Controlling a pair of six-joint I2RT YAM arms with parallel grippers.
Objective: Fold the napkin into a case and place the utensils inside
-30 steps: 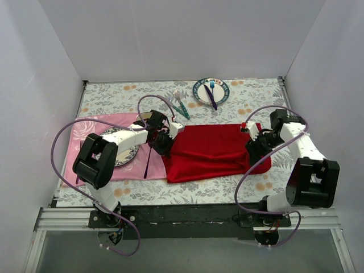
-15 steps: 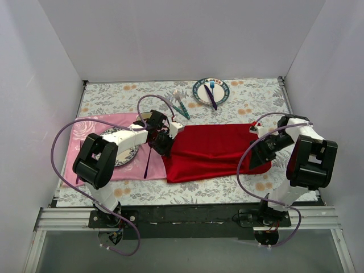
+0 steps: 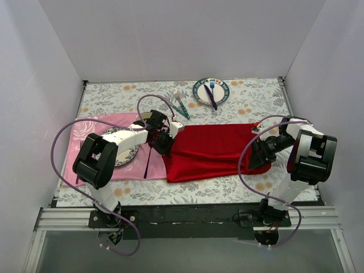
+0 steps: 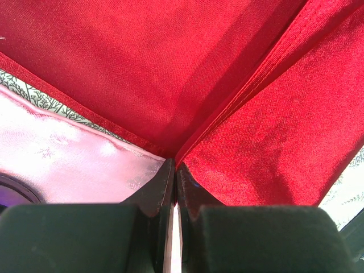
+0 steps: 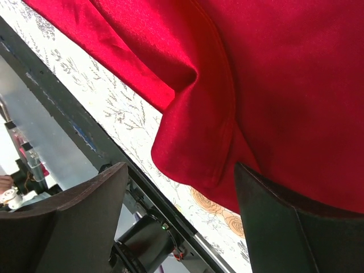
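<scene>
The red napkin (image 3: 210,151) lies folded lengthwise across the middle of the table. My left gripper (image 3: 161,145) is at its left end, over the pink mat's edge. In the left wrist view that gripper (image 4: 175,166) is shut on the napkin's (image 4: 142,68) hemmed fold. My right gripper (image 3: 257,156) sits at the napkin's right end. Its jaws (image 5: 181,170) stand wide open, and a rumpled corner of the napkin (image 5: 193,136) lies loose between them. The teal-handled fork and knife (image 3: 181,105) lie behind the napkin, untouched.
A pink rose-patterned placemat (image 3: 85,139) lies at left with a plate (image 3: 126,156) and a purple spoon (image 3: 147,165). A second plate (image 3: 199,96) at the back holds a blue fork and a purple knife. The table's front rail (image 5: 68,119) is close to the right gripper.
My right gripper has opened wider and come down to the napkin's right end. The left gripper has stayed shut in place.
</scene>
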